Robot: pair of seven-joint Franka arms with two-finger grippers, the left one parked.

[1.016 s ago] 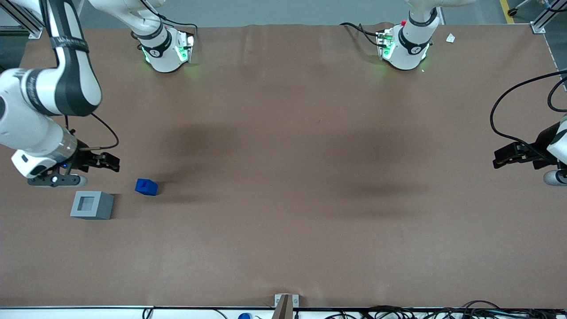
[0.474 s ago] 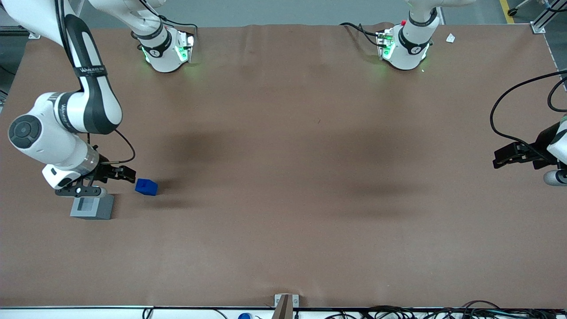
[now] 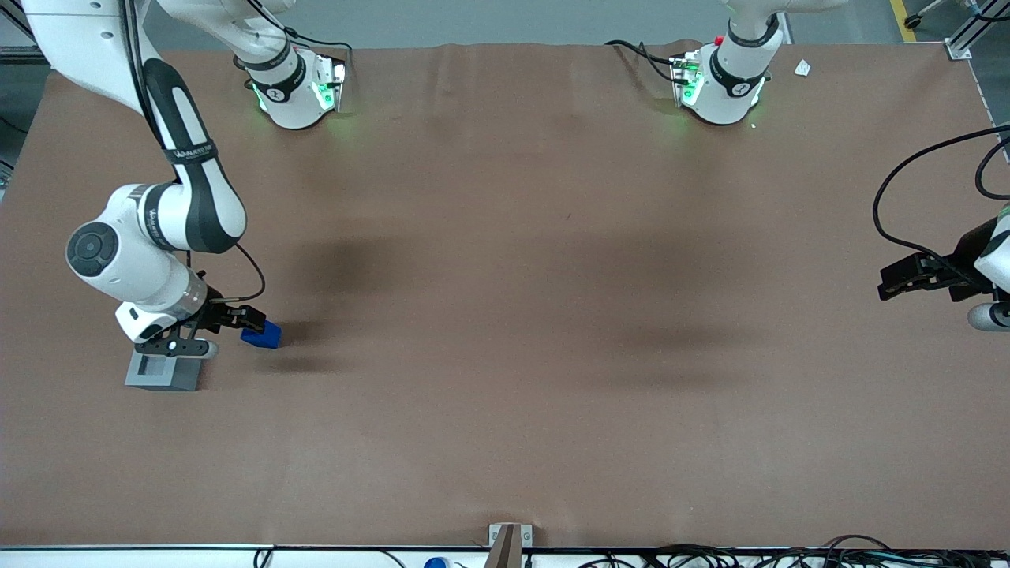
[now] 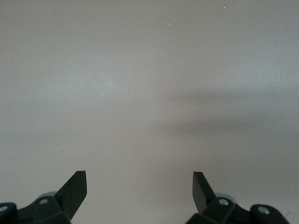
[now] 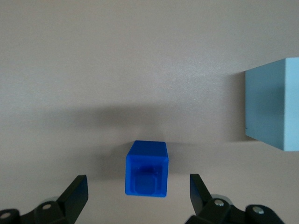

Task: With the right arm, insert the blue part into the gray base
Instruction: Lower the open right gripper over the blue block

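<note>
The blue part [image 3: 263,336] lies on the brown table toward the working arm's end. In the right wrist view the blue part [image 5: 147,169] shows a recessed face and sits between my open fingertips, a little ahead of them, untouched. My right gripper [image 3: 241,319] hangs above the blue part, open and empty; it also shows in the right wrist view [image 5: 139,191]. The gray base [image 3: 162,375] stands beside the blue part, slightly nearer the front camera, with the wrist partly covering its top. A corner of the gray base [image 5: 275,109] shows in the right wrist view.
The brown table cover [image 3: 505,315] spreads wide around the parts. Both arm bases [image 3: 296,87] stand at the edge farthest from the front camera. The parked arm's gripper [image 3: 919,276] sits at its end of the table. Cables [image 3: 789,552] run along the front edge.
My right arm has come lower. The gripper has come down nearly straight and is still above the blue part. Neither part has moved.
</note>
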